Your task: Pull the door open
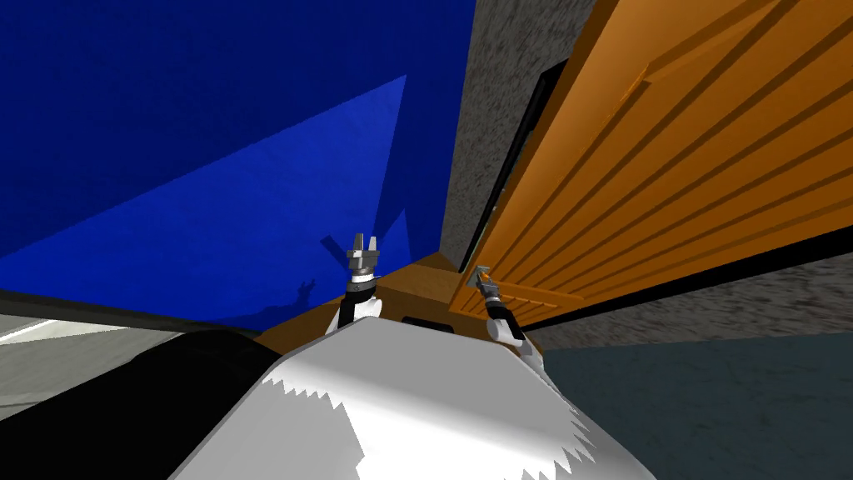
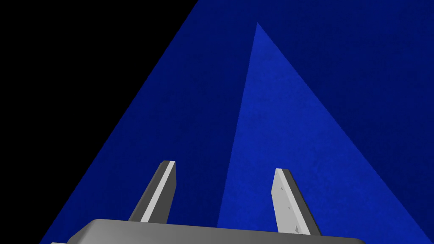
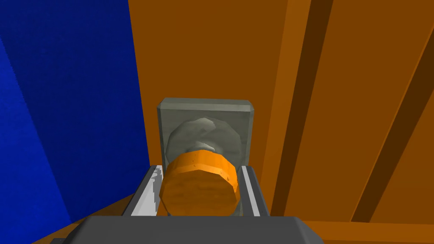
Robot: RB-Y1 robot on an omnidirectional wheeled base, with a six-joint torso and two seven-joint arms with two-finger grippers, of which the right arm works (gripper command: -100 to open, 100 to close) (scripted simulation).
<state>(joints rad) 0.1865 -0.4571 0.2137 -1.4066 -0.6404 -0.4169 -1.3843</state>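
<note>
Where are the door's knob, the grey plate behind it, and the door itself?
orange knob (image 3: 199, 186), right wrist view, its rounded side.
grey plate (image 3: 206, 111), right wrist view, its upper part.
orange door (image 1: 666, 167), head view, its ribbed panel.

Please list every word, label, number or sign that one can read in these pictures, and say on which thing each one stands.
None: no word, number or sign can be read here.
The orange door, the orange knob on its grey plate, the blue wall, the left gripper and the right gripper all have plain surfaces.
</note>
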